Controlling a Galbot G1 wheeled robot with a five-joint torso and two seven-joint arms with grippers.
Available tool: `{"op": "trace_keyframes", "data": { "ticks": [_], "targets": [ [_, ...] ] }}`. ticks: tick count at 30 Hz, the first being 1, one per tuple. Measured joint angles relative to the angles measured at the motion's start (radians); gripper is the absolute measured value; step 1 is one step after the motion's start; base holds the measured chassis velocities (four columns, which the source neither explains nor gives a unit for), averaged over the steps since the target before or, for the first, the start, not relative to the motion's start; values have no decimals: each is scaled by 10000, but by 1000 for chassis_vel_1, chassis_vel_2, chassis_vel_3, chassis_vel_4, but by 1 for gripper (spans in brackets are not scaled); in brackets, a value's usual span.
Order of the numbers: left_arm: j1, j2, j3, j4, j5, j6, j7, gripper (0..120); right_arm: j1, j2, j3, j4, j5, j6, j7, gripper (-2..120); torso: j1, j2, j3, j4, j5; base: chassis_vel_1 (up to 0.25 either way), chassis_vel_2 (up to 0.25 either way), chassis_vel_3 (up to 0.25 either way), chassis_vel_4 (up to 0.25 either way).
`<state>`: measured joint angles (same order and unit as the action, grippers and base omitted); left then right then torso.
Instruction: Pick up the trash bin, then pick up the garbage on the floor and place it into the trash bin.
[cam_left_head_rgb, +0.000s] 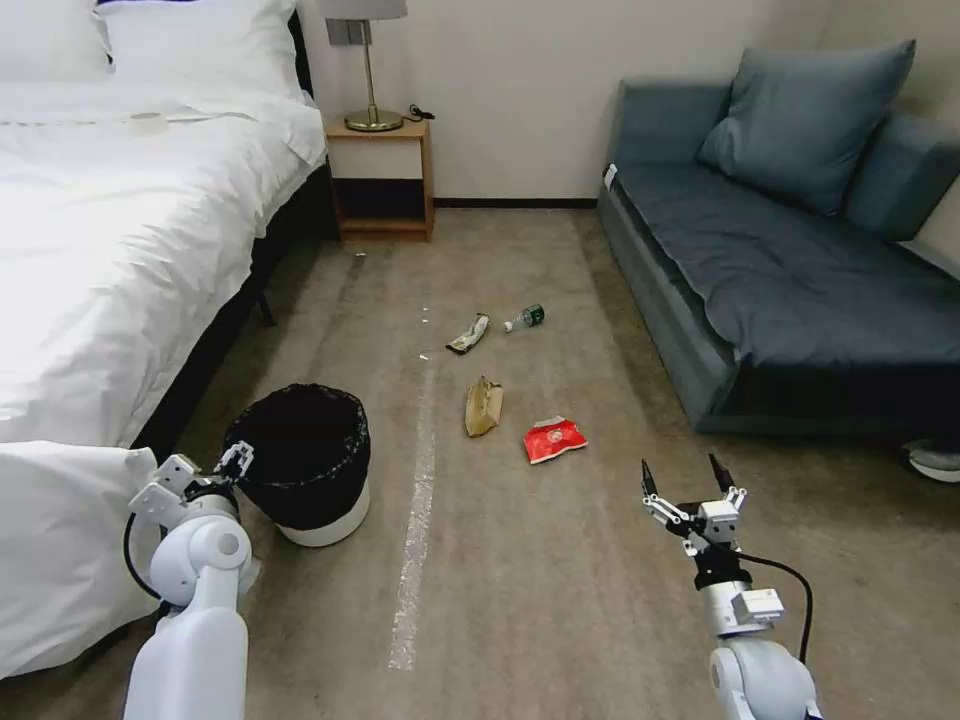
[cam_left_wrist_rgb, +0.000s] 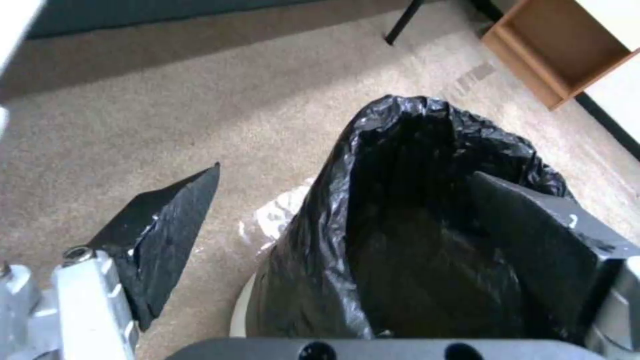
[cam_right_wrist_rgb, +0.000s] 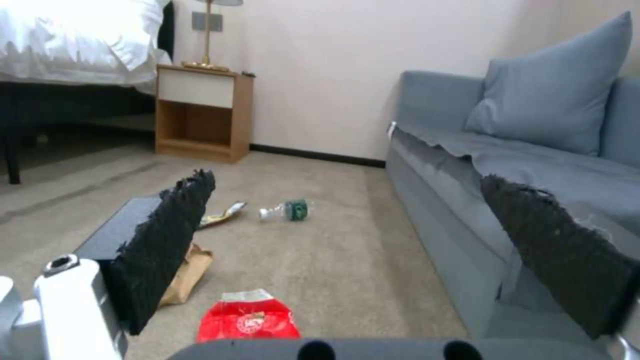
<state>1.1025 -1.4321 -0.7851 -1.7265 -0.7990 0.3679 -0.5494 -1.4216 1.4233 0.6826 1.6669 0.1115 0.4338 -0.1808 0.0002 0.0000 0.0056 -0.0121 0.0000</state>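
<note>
Bin (cam_left_head_rgb: 305, 460) rim is sitting between the left gripper's (cam_left_head_rgb: 232, 462) spread fingers, one inside, one outside; right gripper (cam_left_head_rgb: 688, 482) is hovering open near the red packet (cam_left_head_rgb: 553, 438).

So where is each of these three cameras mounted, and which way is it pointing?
Head view: on the head, looking down at floor; both arms show, left gripper, right gripper.
Left wrist view: on the left wrist, looking into the trash bin; open fingers.
Right wrist view: low, facing the sofa; open fingers.
Head and right wrist share the red snack packet.
</note>
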Motion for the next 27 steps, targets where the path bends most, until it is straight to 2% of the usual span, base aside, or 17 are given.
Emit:
{"op": "trace_keyframes", "data": {
  "ticks": [11,27],
  "targets": [
    [-286,45,-40,388,-38,-5,40,100,6,7,-32,-117,4,82,-53,100,0,0,0,0,1,0,0,0,0],
    [-932,123,-36,1408,100,-116,245,100,27,11,-20,-109,43,165,-95,100,0,-1,0,0,0,0,0,0,0]
  ]
}}
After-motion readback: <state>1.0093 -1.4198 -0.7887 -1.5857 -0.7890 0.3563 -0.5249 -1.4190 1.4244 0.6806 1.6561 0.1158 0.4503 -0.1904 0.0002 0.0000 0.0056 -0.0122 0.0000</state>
